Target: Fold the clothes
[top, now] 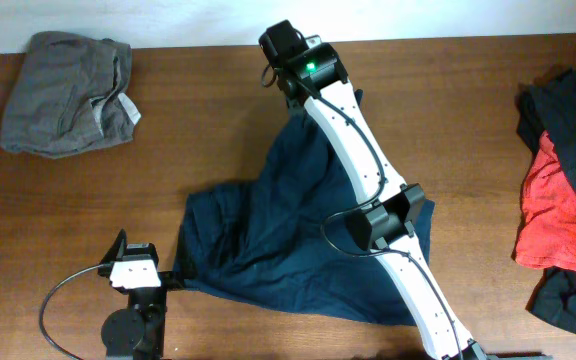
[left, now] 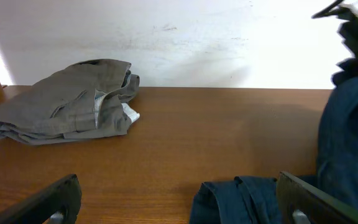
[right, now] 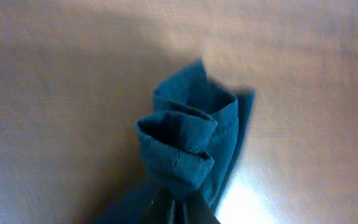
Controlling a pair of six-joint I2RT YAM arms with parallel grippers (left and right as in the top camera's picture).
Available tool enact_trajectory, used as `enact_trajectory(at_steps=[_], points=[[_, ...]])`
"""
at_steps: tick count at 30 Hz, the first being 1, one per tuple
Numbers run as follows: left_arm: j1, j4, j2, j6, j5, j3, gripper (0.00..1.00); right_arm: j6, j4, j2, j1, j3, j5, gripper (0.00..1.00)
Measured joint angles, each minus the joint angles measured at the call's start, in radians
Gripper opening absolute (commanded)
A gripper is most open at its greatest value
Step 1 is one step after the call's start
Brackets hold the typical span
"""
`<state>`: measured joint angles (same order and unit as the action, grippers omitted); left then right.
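Pinching the navy garment [top: 268, 240] at its far hem, our right gripper [right: 176, 208] is clamped shut; it trails toward us, its near-left corner seemingly just beside our wide-open left gripper [left: 179, 202].

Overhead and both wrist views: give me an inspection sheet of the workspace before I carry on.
Surface: brown wooden table, bare between the garments.
Job's things: navy garment spread mid-table, one edge lifted and bunched; grey garment in a loose bundle at the far left corner; red garment among black garments, piled at the right edge.
Clutter: nothing seen.
Grippers: right gripper shut on the navy garment's bunched edge; left gripper open, empty, well above the table.
Cables: black cable looping beside the left arm; a second loop at the right arm.
Surroundings: white wall behind the table.
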<state>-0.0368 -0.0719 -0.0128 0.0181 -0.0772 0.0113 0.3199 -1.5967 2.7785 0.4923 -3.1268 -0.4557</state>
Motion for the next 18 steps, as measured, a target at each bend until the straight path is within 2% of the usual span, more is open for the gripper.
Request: enact_trajectory(at_steps=[3,10,18], points=[[0.0,0.0,0.0,0.0,0.0,0.0,0.99,0.033,-0.096,-0.039,0.0,0.0,0.002,0.04],[0.0,0.0,0.0,0.0,0.0,0.0,0.99,0.039,-0.096,-0.222,0.007,0.0,0.039,0.04],[0.0,0.0,0.0,0.0,0.0,0.0,0.99,0.011,-0.096,-0.352,0.025,0.009,0.065,0.04]])
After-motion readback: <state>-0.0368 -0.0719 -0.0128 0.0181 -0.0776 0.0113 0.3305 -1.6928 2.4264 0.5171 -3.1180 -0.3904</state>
